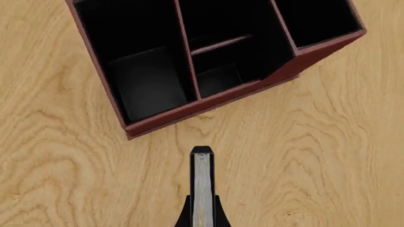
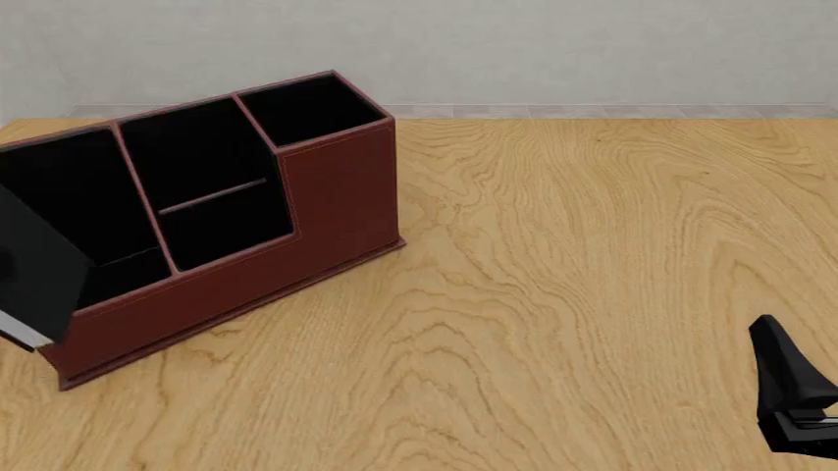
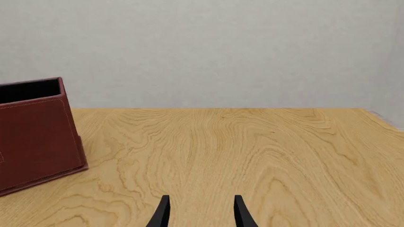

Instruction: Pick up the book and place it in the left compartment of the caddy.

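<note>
The reddish-brown caddy stands at the far left of the table, turned at an angle. Its wide left compartment has a plain black interior. My left gripper is shut on the thin black book, held edge-on with its white pages showing. In the left wrist view the book hangs over bare table, just short of the caddy's front wall and off the left compartment. In the front view the book shows at the left edge, overlapping the caddy's left end. My right gripper is open and empty, low at the near right.
The middle section with a horizontal shelf and the small square section lie right of the left compartment. The wooden table stretches right of the caddy. A grey wall stands behind the table.
</note>
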Motion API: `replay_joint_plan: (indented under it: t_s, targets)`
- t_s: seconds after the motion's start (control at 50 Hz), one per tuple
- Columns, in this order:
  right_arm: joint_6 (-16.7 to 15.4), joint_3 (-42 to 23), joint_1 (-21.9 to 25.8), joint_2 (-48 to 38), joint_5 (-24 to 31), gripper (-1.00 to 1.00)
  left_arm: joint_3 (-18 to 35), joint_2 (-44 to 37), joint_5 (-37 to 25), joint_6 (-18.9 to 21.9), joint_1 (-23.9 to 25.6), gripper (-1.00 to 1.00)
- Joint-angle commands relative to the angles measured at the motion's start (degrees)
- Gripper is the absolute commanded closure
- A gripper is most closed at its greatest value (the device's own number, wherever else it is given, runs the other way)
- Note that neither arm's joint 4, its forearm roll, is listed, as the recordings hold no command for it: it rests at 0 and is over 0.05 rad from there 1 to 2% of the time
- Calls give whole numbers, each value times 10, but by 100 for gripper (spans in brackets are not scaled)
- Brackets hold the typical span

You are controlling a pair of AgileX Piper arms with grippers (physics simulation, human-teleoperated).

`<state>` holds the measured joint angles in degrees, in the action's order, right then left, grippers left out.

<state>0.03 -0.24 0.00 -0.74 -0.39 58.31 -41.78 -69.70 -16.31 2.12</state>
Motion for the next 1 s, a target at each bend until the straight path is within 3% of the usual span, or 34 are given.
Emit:
replay_joint_plan:
  t_s: [0.02, 0.34, 0.78, 1.0]
  targets:
    - [0, 0, 0, 2, 1, -100, 31, -31, 0, 15, -52, 100]
    - [0, 0, 0, 2, 1, -100, 30, -87, 43, 30, -112, 100]
    - [0, 0, 0, 2, 1, -100, 5, -159, 121, 17, -110, 100]
    - [0, 0, 0, 2, 1, -100, -3, -188, 153, 32, -129, 100]
